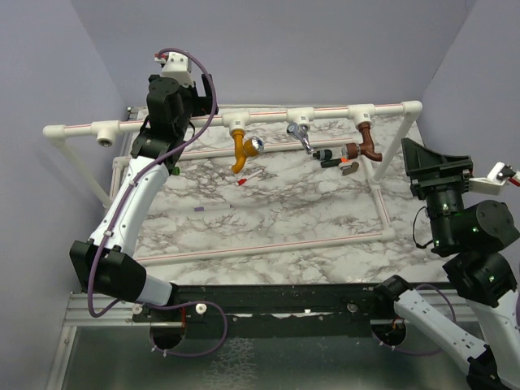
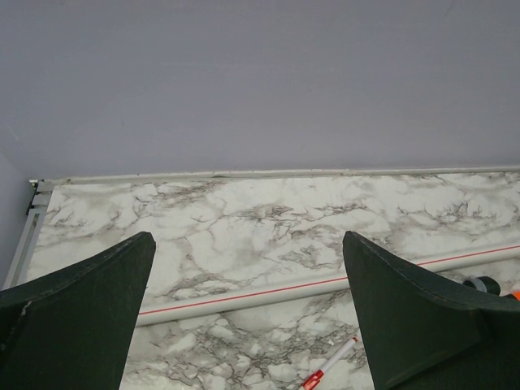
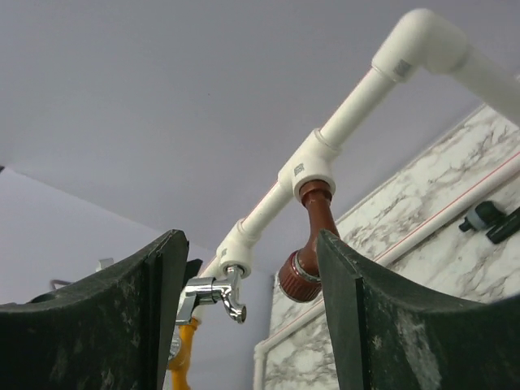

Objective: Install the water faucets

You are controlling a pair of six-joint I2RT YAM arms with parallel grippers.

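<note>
Left gripper (image 2: 248,244): fingers apart, nothing between them, held high over the left end of the marble table (image 1: 268,219). Right gripper (image 3: 250,244): fingers apart too, empty, off the right end of the frame and looking up at the white pipe (image 1: 329,113).

- 3 faucets hang from the pipe's tees: orange faucet (image 1: 241,151), silver faucet (image 1: 301,138), brown faucet (image 1: 368,145). Spouts droop downward.
- 4th, the green faucet (image 1: 331,158), lies on its side on the table, between the silver and brown ones and just below the pipe. A small orange-tipped marker piece (image 1: 349,168) lies close beside it.
- 1 open tee (image 1: 106,135) shows at the far left end of the pipe, well apart from the green faucet. I judge that is its socket.

Handling, my judgement: the green faucet looks small, rigid and light, so lifting it needs little force. Its curved spout is smooth and rounded, likely to twist or slip between flat pads. I would take it across the straighter body near the knob and leave the inlet end bare for the socket. Lying flat, it may skid on the glossy marble as my fingers close, so I would come straight down and close slowly. The marker next to it could get pinched along with it

The inlet end's direction is too small to tell from above
</note>
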